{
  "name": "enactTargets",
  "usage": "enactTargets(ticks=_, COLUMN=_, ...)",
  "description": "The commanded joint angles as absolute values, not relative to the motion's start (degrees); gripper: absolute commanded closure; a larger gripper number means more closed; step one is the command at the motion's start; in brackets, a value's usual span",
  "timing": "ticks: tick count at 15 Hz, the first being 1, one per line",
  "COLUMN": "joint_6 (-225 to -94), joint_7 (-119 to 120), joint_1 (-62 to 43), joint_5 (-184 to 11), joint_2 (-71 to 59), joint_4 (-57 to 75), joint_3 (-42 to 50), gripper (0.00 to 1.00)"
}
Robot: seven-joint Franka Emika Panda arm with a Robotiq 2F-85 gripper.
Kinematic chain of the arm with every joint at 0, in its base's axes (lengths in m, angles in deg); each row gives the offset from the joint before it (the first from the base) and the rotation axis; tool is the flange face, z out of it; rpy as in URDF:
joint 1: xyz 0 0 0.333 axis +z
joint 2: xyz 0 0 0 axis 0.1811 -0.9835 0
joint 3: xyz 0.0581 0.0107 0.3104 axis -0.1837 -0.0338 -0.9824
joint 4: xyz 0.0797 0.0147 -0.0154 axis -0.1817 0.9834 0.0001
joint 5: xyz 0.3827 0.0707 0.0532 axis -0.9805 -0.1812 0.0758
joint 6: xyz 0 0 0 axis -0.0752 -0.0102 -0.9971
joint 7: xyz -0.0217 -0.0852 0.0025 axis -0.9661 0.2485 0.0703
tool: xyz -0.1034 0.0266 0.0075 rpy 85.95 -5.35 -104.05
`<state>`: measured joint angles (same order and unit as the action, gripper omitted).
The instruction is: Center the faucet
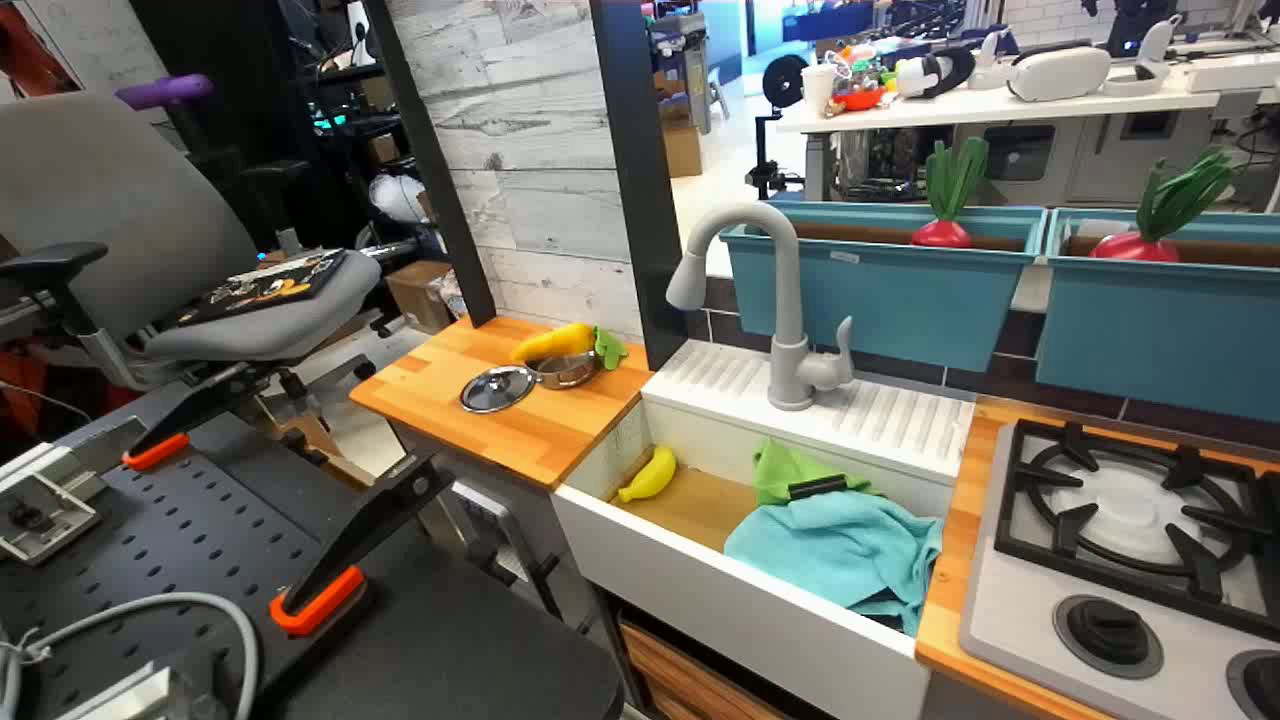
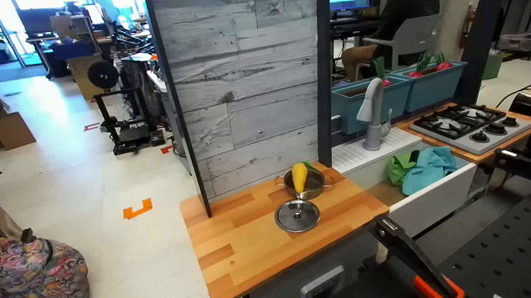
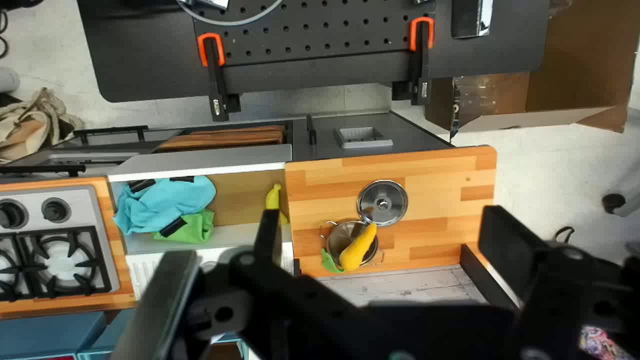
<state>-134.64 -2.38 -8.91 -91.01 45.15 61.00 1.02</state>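
The grey faucet (image 1: 788, 300) stands upright on the white ribbed ledge behind the sink (image 1: 740, 620). In both exterior views its arched spout is turned sideways, toward the wooden counter, rather than straight out over the basin; it also shows in an exterior view (image 2: 373, 121). Its small lever (image 1: 843, 350) sits on the stove side. In the wrist view the faucet is mostly hidden behind the gripper's left finger. My gripper (image 3: 384, 225) is open, with nothing between its fingers, high above the counter. The gripper does not show in the exterior views.
The wooden counter (image 3: 435, 200) holds a pot (image 3: 345, 237) with a yellow toy vegetable (image 3: 357, 250) and a lid (image 3: 382, 202). The sink holds a banana (image 1: 652, 475), a teal towel (image 1: 840, 550) and a green cloth (image 1: 795, 470). A stove (image 1: 1120, 520) and blue planters (image 1: 880, 290) flank the faucet.
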Motion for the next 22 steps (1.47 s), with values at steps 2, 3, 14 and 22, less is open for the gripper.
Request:
enactTargets(ticks=2, joint_6=-134.5, joint_7=-2.64, joint_1=-9.44, joint_5=-91.27, joint_2=45.12, joint_4=60.89, joint_3=0.57, gripper=0.0)
enactTargets(ticks=3, joint_6=-134.5, joint_7=-2.64, joint_1=-9.44, joint_5=-91.27, joint_2=45.12, joint_4=60.89, joint_3=0.57, gripper=0.0)
enactTargets(ticks=14, joint_6=-134.5, joint_7=-2.64, joint_1=-9.44, joint_5=-91.27, joint_2=45.12, joint_4=60.89, joint_3=0.57, gripper=0.0)
enactTargets(ticks=22, joint_6=-138.35, joint_7=-1.22, joint_1=-9.8, joint_5=-92.37, joint_2=42.73, joint_4=60.65, joint_3=0.84, gripper=0.0)
